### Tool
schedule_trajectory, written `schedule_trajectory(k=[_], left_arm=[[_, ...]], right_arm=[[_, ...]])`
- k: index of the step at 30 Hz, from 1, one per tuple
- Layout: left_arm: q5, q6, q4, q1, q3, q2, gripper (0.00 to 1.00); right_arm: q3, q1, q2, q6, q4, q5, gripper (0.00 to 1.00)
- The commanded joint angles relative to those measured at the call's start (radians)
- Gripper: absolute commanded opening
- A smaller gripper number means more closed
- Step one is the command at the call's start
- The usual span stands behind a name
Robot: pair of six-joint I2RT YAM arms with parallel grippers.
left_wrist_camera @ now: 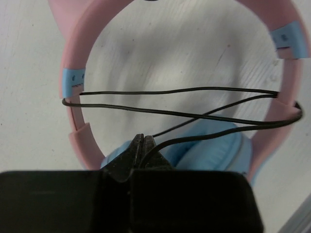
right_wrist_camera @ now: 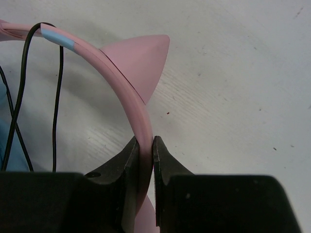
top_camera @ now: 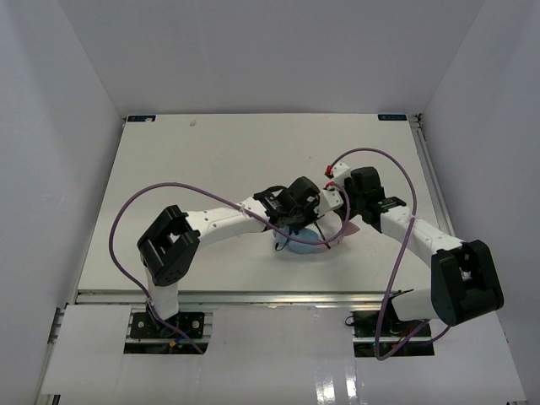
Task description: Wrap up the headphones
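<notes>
The headphones (top_camera: 302, 245) lie mid-table, light-blue ear cups low and the pink headband (top_camera: 343, 229) arching to the right. In the left wrist view the thin black cord (left_wrist_camera: 180, 91) crosses the headband (left_wrist_camera: 77, 53) in several strands, above a blue ear cup (left_wrist_camera: 209, 145). My left gripper (left_wrist_camera: 142, 140) is shut, with the cord running into its tips. My right gripper (right_wrist_camera: 145, 141) is shut on the pink headband (right_wrist_camera: 112, 65), just below a pointed cat ear (right_wrist_camera: 138, 58). Cord strands (right_wrist_camera: 58, 97) hang at that view's left. The plug is hidden.
Thick purple arm cables loop over the table at the left (top_camera: 126, 219) and right (top_camera: 405, 181). White walls close in the table on three sides, and a metal rail (top_camera: 430, 181) runs along its right edge. Both arms meet over the headphones.
</notes>
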Motion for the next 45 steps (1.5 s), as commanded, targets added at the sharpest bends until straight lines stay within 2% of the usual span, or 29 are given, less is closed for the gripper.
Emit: schedule_trajectory(k=[1, 4, 6, 8, 11, 14, 18, 21, 27, 30, 35, 40, 45], left_arm=[[-0.119, 0.068, 0.028, 0.019, -0.039, -0.006, 0.09], [-0.151, 0.071, 0.089, 0.021, -0.084, -0.020, 0.23], [-0.157, 0.074, 0.096, 0.026, -0.086, -0.021, 0.39], [-0.162, 0.083, 0.096, 0.028, -0.078, -0.017, 0.49], [-0.165, 0.090, 0.088, 0.029, -0.063, -0.009, 0.58], [-0.166, 0.093, 0.076, 0.029, -0.049, -0.007, 0.62], [-0.187, 0.085, 0.056, 0.031, -0.047, -0.032, 0.66], [-0.197, 0.080, 0.042, 0.031, -0.048, -0.074, 0.71], [-0.176, 0.049, -0.013, 0.031, -0.077, -0.193, 0.78], [-0.173, 0.028, -0.021, 0.031, -0.130, -0.284, 0.81], [-0.156, -0.025, -0.034, 0.042, -0.242, -0.391, 0.88], [-0.098, -0.056, -0.048, 0.091, -0.331, -0.411, 0.92], [0.004, -0.069, -0.042, 0.140, -0.325, -0.363, 0.94]], right_arm=[[0.003, 0.001, 0.021, -0.009, -0.016, -0.157, 0.08], [0.004, 0.001, 0.049, -0.004, -0.011, -0.168, 0.08], [0.011, 0.001, 0.070, -0.001, -0.011, -0.173, 0.08], [0.021, -0.001, 0.093, 0.002, -0.012, -0.176, 0.08], [0.034, -0.004, 0.131, 0.010, -0.016, -0.191, 0.08], [0.048, -0.014, 0.154, 0.015, -0.022, -0.210, 0.13], [0.056, -0.039, 0.151, 0.017, -0.032, -0.238, 0.40], [0.058, -0.082, 0.119, 0.024, -0.037, -0.253, 0.69], [0.081, -0.162, 0.053, -0.010, -0.116, -0.313, 0.92], [0.092, -0.198, -0.011, -0.025, -0.145, -0.325, 0.95], [0.097, -0.212, -0.115, -0.005, -0.185, -0.326, 0.92], [0.093, -0.212, -0.200, 0.040, -0.193, -0.335, 0.90], [0.088, -0.212, -0.205, 0.050, -0.203, -0.336, 0.90]])
